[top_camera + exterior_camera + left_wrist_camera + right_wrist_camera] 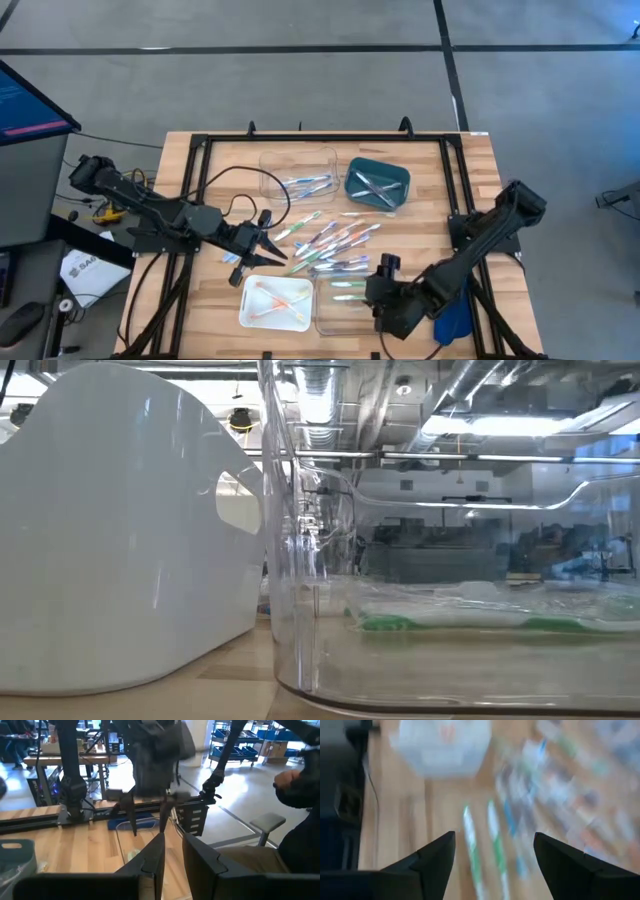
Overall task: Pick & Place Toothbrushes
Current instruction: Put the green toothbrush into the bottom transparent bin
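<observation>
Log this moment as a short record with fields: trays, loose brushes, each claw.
surface: wooden slatted table
loose pile: thin plastic toothbrushes in mixed colours, mid-table
white opaque tray: orange-pink brushes inside
clear plastic tray, near edge: green brushes inside
clear plastic tray, far side: a few light brushes
teal tray: grey brushes
left claw: beside the pile, above the white tray; grip unclear
right claw: open, empty, over the near clear tray
</observation>
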`<state>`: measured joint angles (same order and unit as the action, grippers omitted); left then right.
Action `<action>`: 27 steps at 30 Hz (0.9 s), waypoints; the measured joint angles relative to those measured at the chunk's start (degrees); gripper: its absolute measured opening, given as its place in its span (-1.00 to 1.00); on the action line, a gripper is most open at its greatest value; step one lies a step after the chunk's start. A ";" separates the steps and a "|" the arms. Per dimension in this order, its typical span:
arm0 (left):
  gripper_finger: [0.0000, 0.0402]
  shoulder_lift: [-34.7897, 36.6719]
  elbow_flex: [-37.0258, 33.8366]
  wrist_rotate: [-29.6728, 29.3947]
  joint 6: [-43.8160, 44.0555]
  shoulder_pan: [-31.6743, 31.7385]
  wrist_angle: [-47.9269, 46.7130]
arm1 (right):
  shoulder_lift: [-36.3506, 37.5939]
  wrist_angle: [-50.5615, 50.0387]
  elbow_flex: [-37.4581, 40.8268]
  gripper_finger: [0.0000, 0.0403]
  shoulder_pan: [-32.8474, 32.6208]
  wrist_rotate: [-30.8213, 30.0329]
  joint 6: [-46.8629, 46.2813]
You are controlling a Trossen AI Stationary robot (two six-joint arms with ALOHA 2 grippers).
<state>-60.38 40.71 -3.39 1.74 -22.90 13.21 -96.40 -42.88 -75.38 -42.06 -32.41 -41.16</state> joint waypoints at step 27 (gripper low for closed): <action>-0.70 0.00 0.02 -0.12 -0.44 0.15 1.40 | 6.36 6.29 -0.54 0.32 7.96 -8.36 20.69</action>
<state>-60.38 40.73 -3.51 1.30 -22.74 14.62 -90.04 -36.59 -75.92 -34.10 -40.77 -20.46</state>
